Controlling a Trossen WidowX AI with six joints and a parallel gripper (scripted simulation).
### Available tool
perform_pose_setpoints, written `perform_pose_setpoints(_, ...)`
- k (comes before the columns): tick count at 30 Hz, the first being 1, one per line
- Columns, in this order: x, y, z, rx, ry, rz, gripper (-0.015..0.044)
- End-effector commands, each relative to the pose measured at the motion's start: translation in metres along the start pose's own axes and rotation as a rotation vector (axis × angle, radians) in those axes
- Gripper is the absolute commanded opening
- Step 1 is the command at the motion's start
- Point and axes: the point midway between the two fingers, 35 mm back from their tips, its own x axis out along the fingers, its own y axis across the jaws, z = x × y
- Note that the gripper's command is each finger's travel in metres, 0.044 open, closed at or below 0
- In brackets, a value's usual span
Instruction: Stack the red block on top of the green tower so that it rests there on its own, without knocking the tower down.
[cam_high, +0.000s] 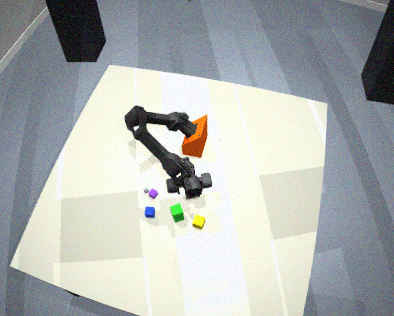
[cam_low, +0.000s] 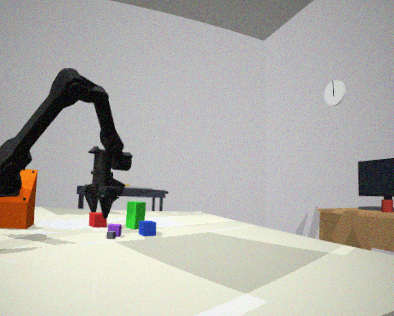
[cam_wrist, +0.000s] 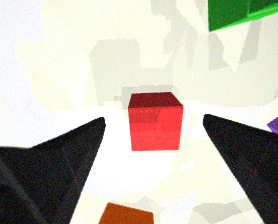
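The red block (cam_low: 97, 219) (cam_wrist: 155, 125) lies on the pale table (cam_high: 280, 150) (cam_low: 210, 270). My gripper (cam_high: 192, 189) (cam_low: 100, 212) (cam_wrist: 153, 120) is open and points straight down just above it, one dark finger on each side of the block in the wrist view, not touching it. In the top view the gripper hides the block. The green tower (cam_high: 176, 212) (cam_low: 135, 215) (cam_wrist: 230, 12) stands upright a short way past the red block, clear of the fingers.
A blue block (cam_high: 149, 212) (cam_low: 147, 228), a purple block (cam_high: 153, 193) (cam_low: 114, 229), a tiny grey block (cam_high: 146, 190) (cam_low: 111, 234) and a yellow block (cam_high: 199, 221) lie around the tower. The orange arm base (cam_high: 196, 136) (cam_low: 17, 200) stands behind.
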Motion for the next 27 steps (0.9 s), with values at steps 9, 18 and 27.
perform_pose_setpoints(9,0.022,0.000,-0.004,-0.012,0.007,-0.009,0.0440)
perform_pose_setpoints(18,0.026,0.000,-0.005,-0.012,0.007,-0.010,0.0440)
perform_pose_setpoints(27,0.025,-0.001,-0.005,-0.012,0.007,-0.010,0.0440)
